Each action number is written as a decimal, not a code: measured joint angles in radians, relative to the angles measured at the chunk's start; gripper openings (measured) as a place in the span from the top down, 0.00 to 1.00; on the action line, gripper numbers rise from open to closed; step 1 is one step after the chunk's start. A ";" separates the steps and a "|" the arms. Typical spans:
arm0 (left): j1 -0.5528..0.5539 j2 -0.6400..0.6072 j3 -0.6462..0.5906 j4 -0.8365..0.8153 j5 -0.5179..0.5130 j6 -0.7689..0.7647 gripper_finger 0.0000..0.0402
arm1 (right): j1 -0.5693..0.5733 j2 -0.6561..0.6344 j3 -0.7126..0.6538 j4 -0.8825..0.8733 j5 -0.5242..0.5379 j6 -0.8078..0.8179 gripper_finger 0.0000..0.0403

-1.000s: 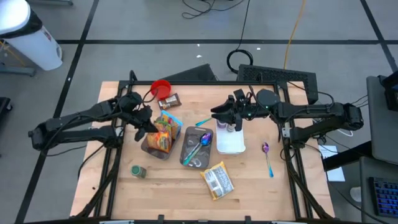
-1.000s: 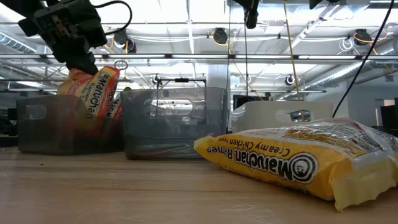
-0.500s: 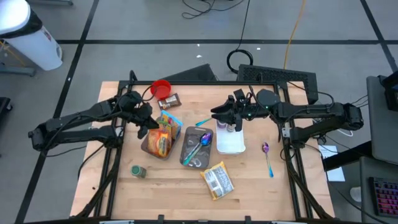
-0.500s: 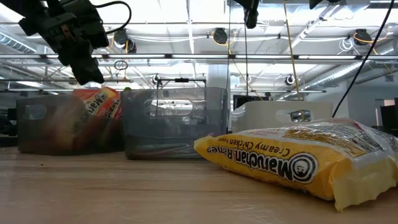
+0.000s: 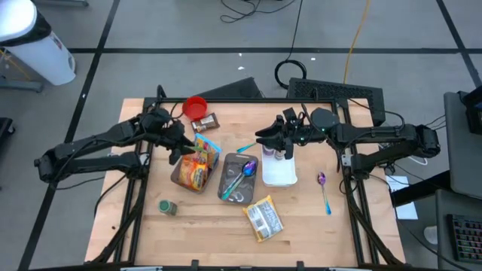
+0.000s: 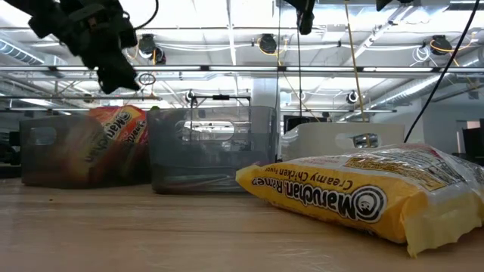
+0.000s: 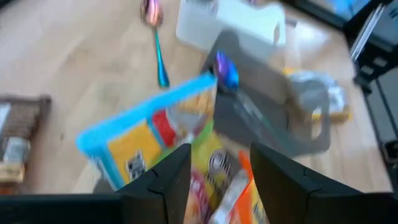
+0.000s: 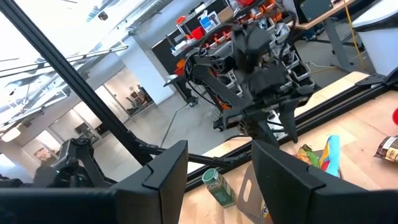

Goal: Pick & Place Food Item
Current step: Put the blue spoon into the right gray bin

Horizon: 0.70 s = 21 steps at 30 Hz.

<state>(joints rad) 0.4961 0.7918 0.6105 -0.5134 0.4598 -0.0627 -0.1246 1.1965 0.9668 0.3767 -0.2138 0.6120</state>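
An orange ramen packet (image 5: 194, 168) lies tilted inside the dark see-through bin (image 5: 179, 179) at centre left, beside a blue-edged packet (image 7: 140, 134); in the low view the orange packet (image 6: 113, 136) leans behind the bin's wall. My left gripper (image 5: 178, 150) hangs open just above it, touching nothing; its fingers (image 7: 163, 180) frame the packets below. My right gripper (image 5: 263, 140) stays open and raised near the white container (image 5: 279, 172), with nothing between its fingers. A yellow ramen packet (image 5: 263, 218) lies flat on the table's near middle.
A second dark bin (image 5: 237, 178) holds a spoon. A red cup (image 5: 195, 106) and a brown bar (image 5: 205, 121) sit at the far left, a green-lidded jar (image 5: 167, 207) at the near left, and a purple spoon (image 5: 323, 188) at the right.
My left gripper has opened and let go of the orange ramen packet, then tipped its fingers upward a little. The packet, held upright over the bin before, has dropped into the bin and now leans there.
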 joint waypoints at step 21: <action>-0.033 0.000 0.179 0.366 0.002 -0.632 0.54 | 0.002 -0.001 -0.187 0.199 0.009 0.104 0.58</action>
<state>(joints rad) 0.4628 0.7918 0.7891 -0.1474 0.4614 -0.6944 -0.1226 1.1957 0.7797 0.5756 -0.2047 0.7162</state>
